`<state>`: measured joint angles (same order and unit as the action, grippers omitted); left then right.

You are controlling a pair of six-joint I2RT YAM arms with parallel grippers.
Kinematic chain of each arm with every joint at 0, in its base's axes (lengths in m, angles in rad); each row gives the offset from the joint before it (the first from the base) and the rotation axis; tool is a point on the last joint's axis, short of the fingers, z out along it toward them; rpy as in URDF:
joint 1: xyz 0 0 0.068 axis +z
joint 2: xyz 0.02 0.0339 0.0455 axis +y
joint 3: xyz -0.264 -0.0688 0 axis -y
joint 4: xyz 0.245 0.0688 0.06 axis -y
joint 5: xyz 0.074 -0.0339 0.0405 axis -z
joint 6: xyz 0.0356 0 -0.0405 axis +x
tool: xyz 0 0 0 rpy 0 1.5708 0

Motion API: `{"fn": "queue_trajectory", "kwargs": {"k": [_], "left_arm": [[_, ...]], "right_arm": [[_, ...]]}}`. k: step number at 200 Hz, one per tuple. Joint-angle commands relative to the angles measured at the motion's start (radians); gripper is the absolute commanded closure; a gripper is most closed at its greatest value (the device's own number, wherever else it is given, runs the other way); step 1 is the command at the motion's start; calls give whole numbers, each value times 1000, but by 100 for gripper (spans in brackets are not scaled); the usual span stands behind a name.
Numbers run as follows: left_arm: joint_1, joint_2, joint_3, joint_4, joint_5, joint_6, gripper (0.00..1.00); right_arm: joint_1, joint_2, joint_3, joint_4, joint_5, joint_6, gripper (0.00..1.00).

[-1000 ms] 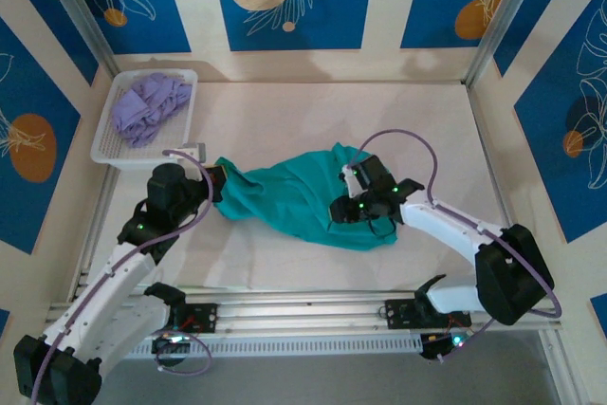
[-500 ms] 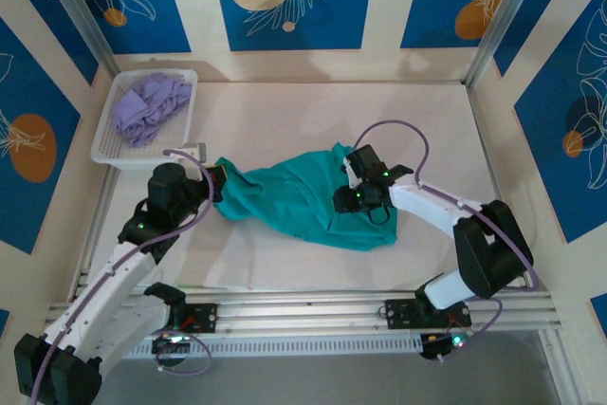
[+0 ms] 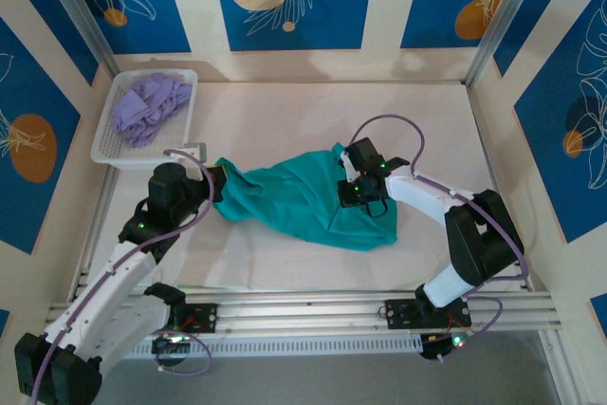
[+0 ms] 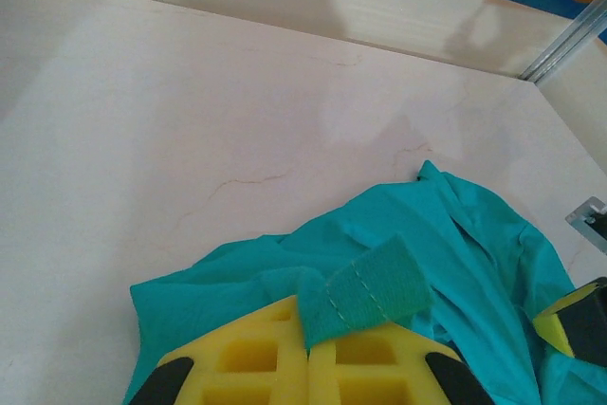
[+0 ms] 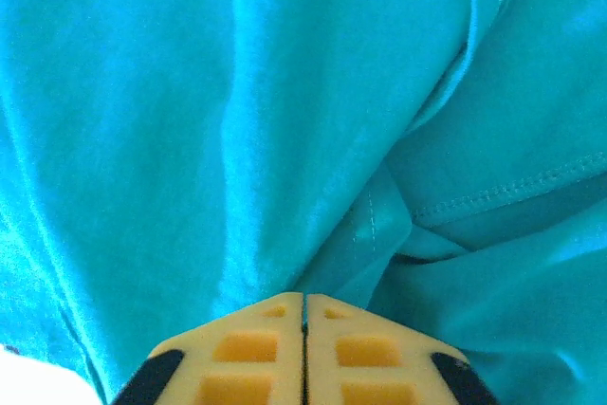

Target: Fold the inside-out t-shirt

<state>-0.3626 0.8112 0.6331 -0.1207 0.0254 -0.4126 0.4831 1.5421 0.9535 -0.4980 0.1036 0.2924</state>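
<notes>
Left gripper [image 3: 215,189]: at the left end of the cloth; in its wrist view [image 4: 308,329] the yellow fingers are pressed together, pinching a stitched strip of the t-shirt [image 4: 455,234], whose bulk spreads away ahead and to the right.

Right gripper [image 3: 355,194]: over the right part of the cloth, about midway between its far and near edges; in its wrist view [image 5: 303,303] the fingers meet with no gap, and a fold of teal fabric [image 5: 190,92] runs out from their tips, so it appears to be nipping that fold.

T-shirt [image 3: 285,201]: bunched and creased on the table [image 3: 285,111], between the two grippers; long axis left to right, slanting a little toward the near edge on the right; print not visible; not yet flat.

Judgement: each arm has its own end; drawing them apart along that axis should spread the cloth.

Basket [image 3: 104,153]: far left corner, well apart, holding a purple garment [image 3: 147,106].
</notes>
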Motion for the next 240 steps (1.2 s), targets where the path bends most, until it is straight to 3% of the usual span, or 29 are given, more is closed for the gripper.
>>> {"fn": "queue_trajectory", "kwargs": {"k": [1,27,64,97,146,187,213,240], "left_arm": [[16,-6,38,-4,3,9,100],[29,-15,99,-33,-7,3,100],[107,18,304,-70,56,-3,100],[213,100,560,-111,128,-14,100],[333,187,899,-191,166,-14,100],[340,218,997,-234,225,7,100],[341,162,794,-229,297,-28,100],[341,17,514,-259,246,1,100]], "right_arm": [[-39,-111,2,-31,-29,-7,98],[-161,-293,12,-27,-71,2,100],[-402,-527,7,131,-234,88,100],[-553,-581,75,207,-321,156,100],[-663,-657,211,189,-395,193,100],[-644,-779,143,217,-479,224,100],[-523,-823,-2,159,-502,242,100],[-286,-893,-208,15,-354,265,100]]}}
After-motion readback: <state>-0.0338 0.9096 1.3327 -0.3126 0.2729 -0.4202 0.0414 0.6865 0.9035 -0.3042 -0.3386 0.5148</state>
